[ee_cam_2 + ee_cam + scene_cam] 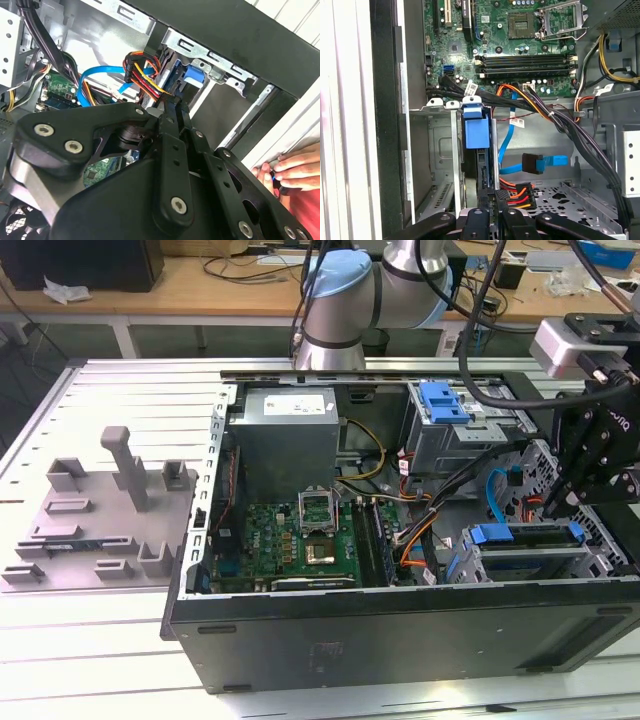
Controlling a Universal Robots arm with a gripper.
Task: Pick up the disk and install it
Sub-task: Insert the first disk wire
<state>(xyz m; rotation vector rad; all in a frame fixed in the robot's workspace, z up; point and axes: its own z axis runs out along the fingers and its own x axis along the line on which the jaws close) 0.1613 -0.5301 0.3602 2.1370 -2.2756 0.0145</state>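
Note:
The disk [522,538], in its blue carrier, lies in the drive bay at the front corner of the open computer case [400,625], on the exterior view's right. My black gripper [560,508] hangs over the disk's outer end. In both wrist views the blue carrier tab [476,131] [192,75] sits between the bay's metal walls, and the disk's dark edge runs back toward me. My fingers [479,217] meet at that edge, and the gripper [491,212] [174,102] looks shut on it. The drive's label face is hidden.
Orange and red power leads [516,196] and a blue data cable [545,162] lie close beside the bay. The motherboard [300,540] and grey power supply [290,430] fill the case's other half. A person's hand [285,167] rests outside the case wall. A grey fixture [100,510] stands on the table.

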